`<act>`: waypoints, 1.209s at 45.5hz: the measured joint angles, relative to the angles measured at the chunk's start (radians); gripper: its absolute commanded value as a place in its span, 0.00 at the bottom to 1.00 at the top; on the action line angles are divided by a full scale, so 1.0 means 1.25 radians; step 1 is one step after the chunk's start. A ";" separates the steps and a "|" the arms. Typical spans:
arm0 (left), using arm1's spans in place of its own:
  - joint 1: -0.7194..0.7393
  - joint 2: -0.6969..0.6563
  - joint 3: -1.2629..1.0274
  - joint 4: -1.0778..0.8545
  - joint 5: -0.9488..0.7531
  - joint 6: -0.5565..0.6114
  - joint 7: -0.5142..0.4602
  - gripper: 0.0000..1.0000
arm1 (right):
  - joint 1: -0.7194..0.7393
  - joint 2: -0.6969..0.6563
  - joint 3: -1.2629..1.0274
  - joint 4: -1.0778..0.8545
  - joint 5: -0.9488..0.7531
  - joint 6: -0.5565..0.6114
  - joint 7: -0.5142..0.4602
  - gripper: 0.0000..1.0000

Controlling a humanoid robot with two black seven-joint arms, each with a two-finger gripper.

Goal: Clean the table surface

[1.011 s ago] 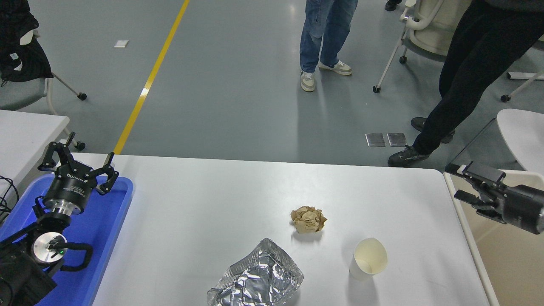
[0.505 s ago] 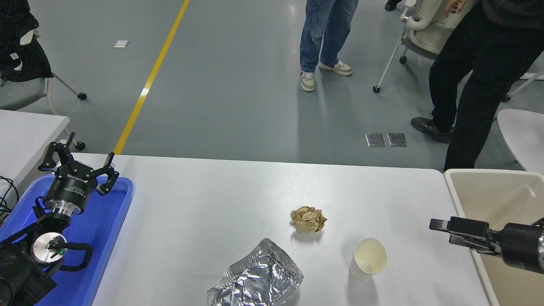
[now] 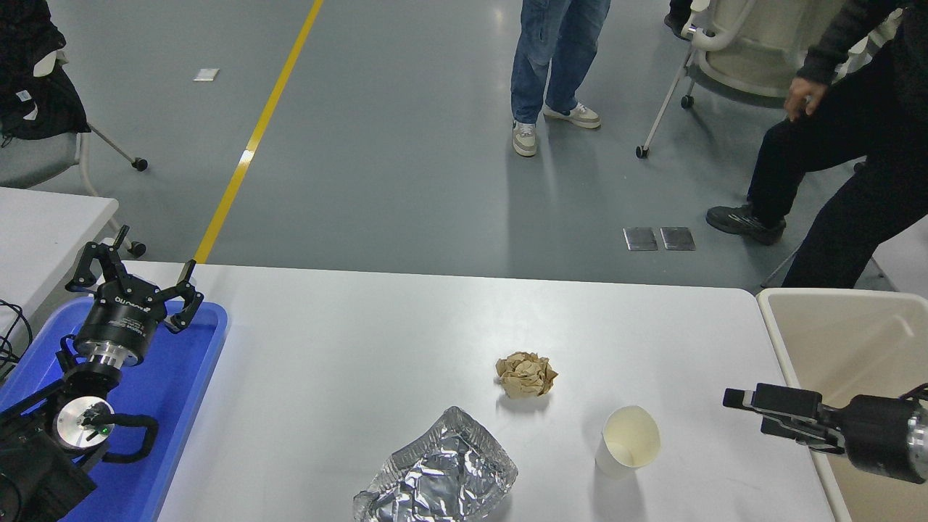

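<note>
The white table surface (image 3: 377,348) carries a crumpled brown paper ball (image 3: 526,375) near its middle. A crushed sheet of silver foil (image 3: 442,471) lies at the front edge, and a white paper cup (image 3: 628,440) stands upright to the right. My right gripper (image 3: 747,411) comes in from the right edge, points left and hovers open over the table's right rim, a hand's width right of the cup, holding nothing. At the lower left, my left gripper (image 3: 138,274) stays parked and open above the blue tray (image 3: 181,384).
A beige bin (image 3: 841,326) stands against the table's right end. A second white table (image 3: 43,217) is at the far left. Two people stand on the grey floor beyond the far edge, among wheeled chairs.
My right gripper has come down and leftward from above the bin to the table's right rim. The person in black has shifted to the right. The left arm is still.
</note>
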 measured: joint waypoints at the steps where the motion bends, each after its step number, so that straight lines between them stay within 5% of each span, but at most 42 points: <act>1: 0.000 0.000 0.000 0.000 0.000 0.000 0.000 1.00 | 0.000 -0.001 0.000 0.005 0.004 -0.002 -0.003 1.00; 55: 0.000 0.000 0.000 0.000 0.000 0.000 0.000 1.00 | 0.002 0.180 -0.066 0.007 -0.059 -0.078 -0.183 0.99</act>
